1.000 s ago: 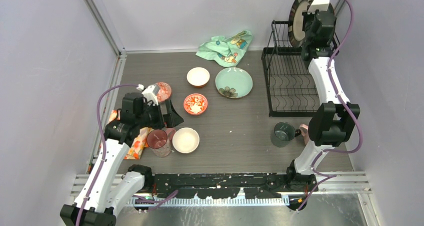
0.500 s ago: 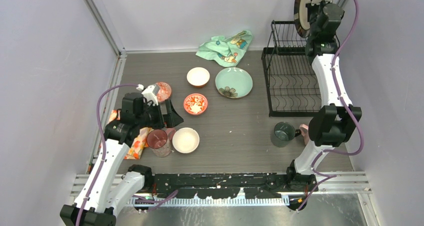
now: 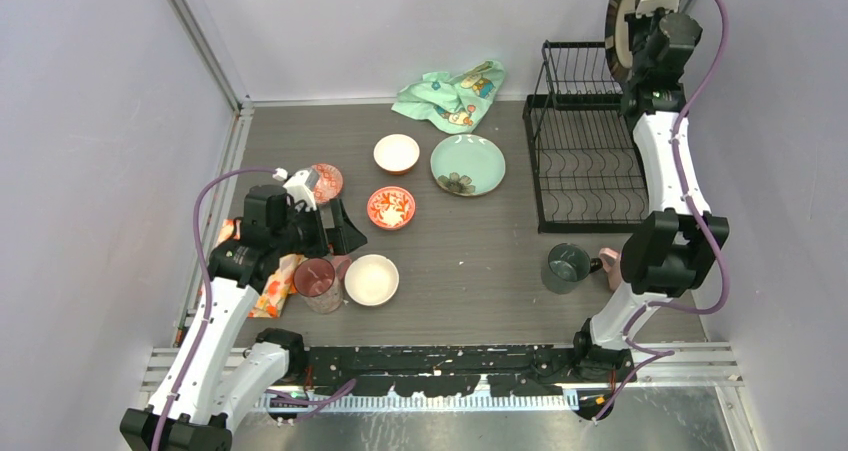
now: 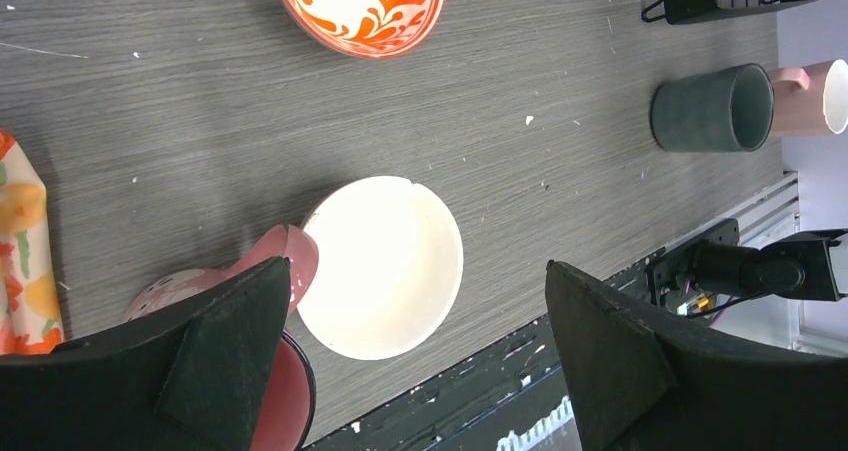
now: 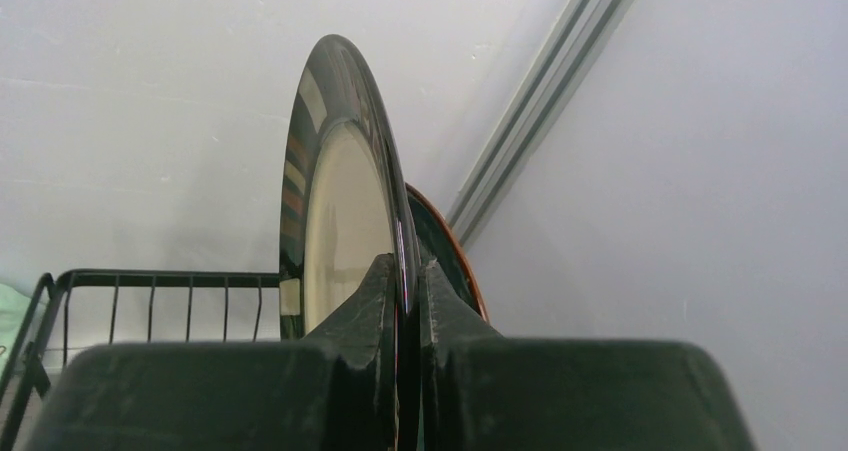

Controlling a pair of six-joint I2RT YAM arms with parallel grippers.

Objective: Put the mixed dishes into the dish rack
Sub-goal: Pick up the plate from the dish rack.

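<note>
A dark-rimmed beige ceramic plate (image 5: 340, 201) stands on edge, high in the air. Its lower rim is pinched between the two fingers of the right tool (image 5: 405, 271), which are pressed together on it. Just behind the tool's far finger shows a second dark plate with a brown rim (image 5: 447, 256). Whether it rests in the rack or is carried too cannot be told. Below and to the left of the tool sits the black wire two-tier dish rack (image 3: 585, 161).

Over the last second the right arm has risen and swung outward. It has taken the plate from beside the rack's upper shelf to a higher spot nearer the right wall. This looks like re-aiming rather than placing. The plate is not yet in a slot, and it probably still has to be lowered.

Across the grey wood-grain table (image 3: 480, 241), the left tool (image 3: 338, 236) hangs unmoved with its fingers spread wide, holding nothing. Directly under it lies a small white bowl (image 4: 385, 266), just beside a pink translucent cup (image 3: 318, 281). Beyond the tool are a red patterned bowl (image 3: 391, 207) and a pale green plate (image 3: 467, 164). A dark green cup (image 3: 567, 267) waits near the right arm's base. Most of the dishes are still unloaded.
</note>
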